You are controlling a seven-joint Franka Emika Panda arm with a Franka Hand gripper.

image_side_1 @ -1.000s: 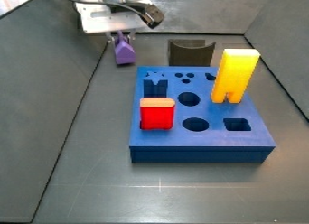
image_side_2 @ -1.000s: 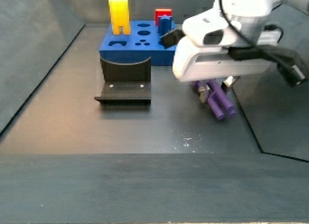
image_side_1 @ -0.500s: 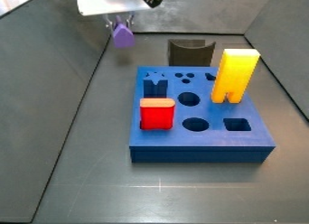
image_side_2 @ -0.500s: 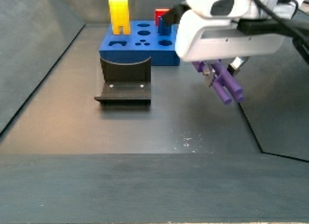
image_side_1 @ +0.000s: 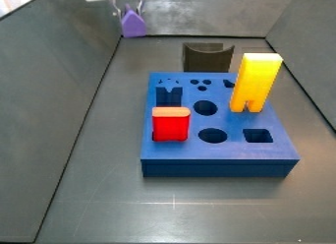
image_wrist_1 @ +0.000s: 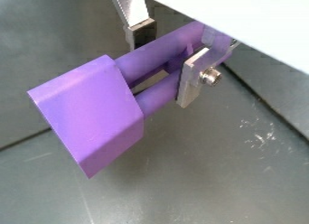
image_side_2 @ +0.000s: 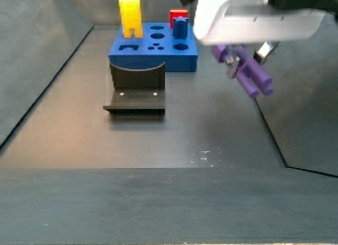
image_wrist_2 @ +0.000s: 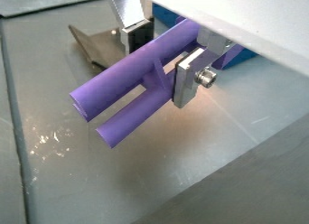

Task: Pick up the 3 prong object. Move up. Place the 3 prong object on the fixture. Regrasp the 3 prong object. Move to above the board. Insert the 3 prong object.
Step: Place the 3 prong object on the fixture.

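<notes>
The purple 3 prong object (image_wrist_1: 115, 106) (image_wrist_2: 133, 88) hangs in the air, clamped between my gripper's (image_wrist_1: 167, 56) (image_wrist_2: 163, 54) silver fingers (image_wrist_1: 197, 76) (image_wrist_2: 187, 79). In both side views the gripper (image_side_1: 130, 12) (image_side_2: 242, 59) is high above the floor with the purple piece (image_side_1: 133, 25) (image_side_2: 254, 77) below it. The dark fixture (image_side_1: 207, 57) (image_side_2: 134, 94) stands on the floor beside the blue board (image_side_1: 217, 130) (image_side_2: 149, 53), away from the gripper. In a wrist view the fixture (image_wrist_2: 94, 42) shows behind the piece.
A tall yellow block (image_side_1: 254, 82) (image_side_2: 130, 16) and a red cube (image_side_1: 171, 123) (image_side_2: 177, 15) stand in the board's holes. Grey enclosure walls (image_side_1: 66, 51) surround the dark floor (image_side_2: 145, 140).
The gripper has risen with the purple piece, lifting it off the floor; the arm's body is now mostly out of the frames.
</notes>
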